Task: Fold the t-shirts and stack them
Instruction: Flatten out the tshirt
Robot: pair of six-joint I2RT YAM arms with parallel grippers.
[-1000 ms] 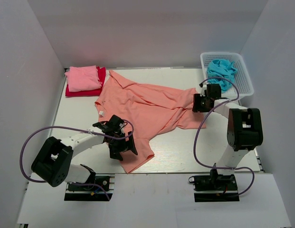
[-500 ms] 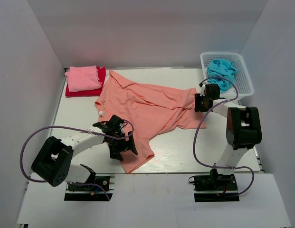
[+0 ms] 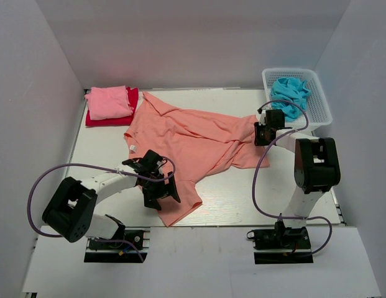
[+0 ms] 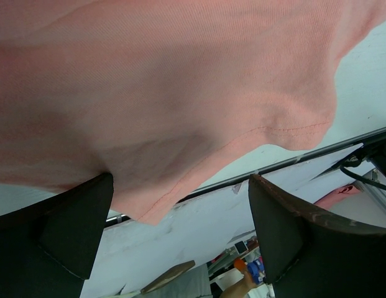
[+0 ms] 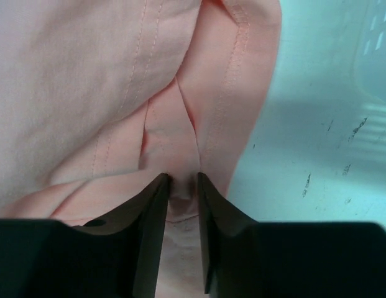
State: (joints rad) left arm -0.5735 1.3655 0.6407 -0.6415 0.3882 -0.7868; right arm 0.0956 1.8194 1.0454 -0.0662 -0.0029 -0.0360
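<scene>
The large salmon-orange t-shirt (image 3: 193, 139) lies spread and wrinkled across the middle of the table. My left gripper (image 3: 159, 190) is open over its near sleeve. In the left wrist view (image 4: 180, 233) the jaws stand wide apart with the sleeve's hem (image 4: 168, 93) beside the left finger. My right gripper (image 3: 261, 131) is shut on a fold of the shirt's bottom hem, pinched between the fingers in the right wrist view (image 5: 182, 186). A folded light pink t-shirt (image 3: 109, 102) lies on a red one (image 3: 105, 120) at the back left. A turquoise-blue t-shirt (image 3: 291, 90) is bunched in the basket.
The white lattice basket (image 3: 320, 102) stands at the back right, close behind my right gripper. White walls close the table (image 3: 242, 192) at the back and both sides. Purple cables loop beside each arm.
My right gripper has come down a little and closed on the hem. The left gripper has hardly moved.
</scene>
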